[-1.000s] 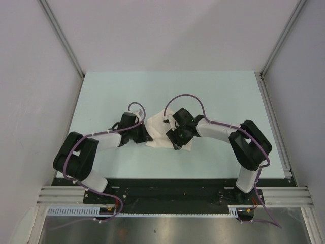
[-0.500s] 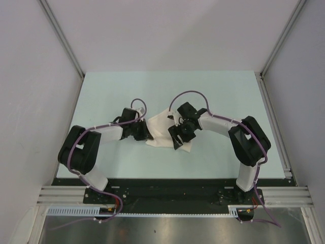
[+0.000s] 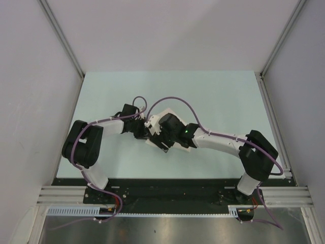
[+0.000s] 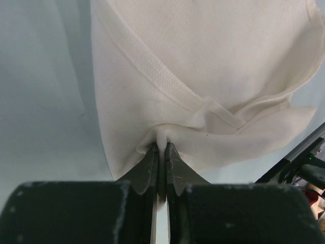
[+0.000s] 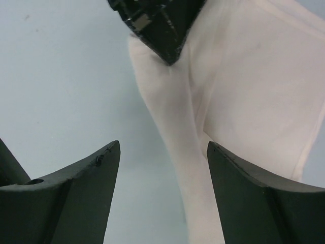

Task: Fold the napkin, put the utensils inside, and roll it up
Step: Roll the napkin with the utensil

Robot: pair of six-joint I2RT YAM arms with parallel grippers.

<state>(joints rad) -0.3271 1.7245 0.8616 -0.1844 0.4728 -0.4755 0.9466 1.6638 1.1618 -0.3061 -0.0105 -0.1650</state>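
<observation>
The white napkin (image 4: 213,76) lies bunched and folded on the pale table, with a hemmed edge running across it. My left gripper (image 4: 161,143) is shut on a small pinch of its near edge. In the top view the napkin (image 3: 164,112) shows only in patches around the left gripper (image 3: 146,133) and the right gripper (image 3: 159,142), which nearly meet over it. My right gripper (image 5: 162,147) is open, straddling a rolled edge of the napkin (image 5: 244,91) without touching it. A fingertip (image 5: 165,35) of the left gripper pins the cloth just ahead. The utensils are out of view.
The pale green table (image 3: 213,96) is walled by white panels at left, right and back. A metal rail (image 3: 274,127) runs along its right edge. Purple cables (image 3: 175,100) loop over both wrists.
The right arm has swung left across the napkin towards the left gripper, and its jaws have spread wider. The left gripper has shifted slightly away from the bases, still pinching the cloth.
</observation>
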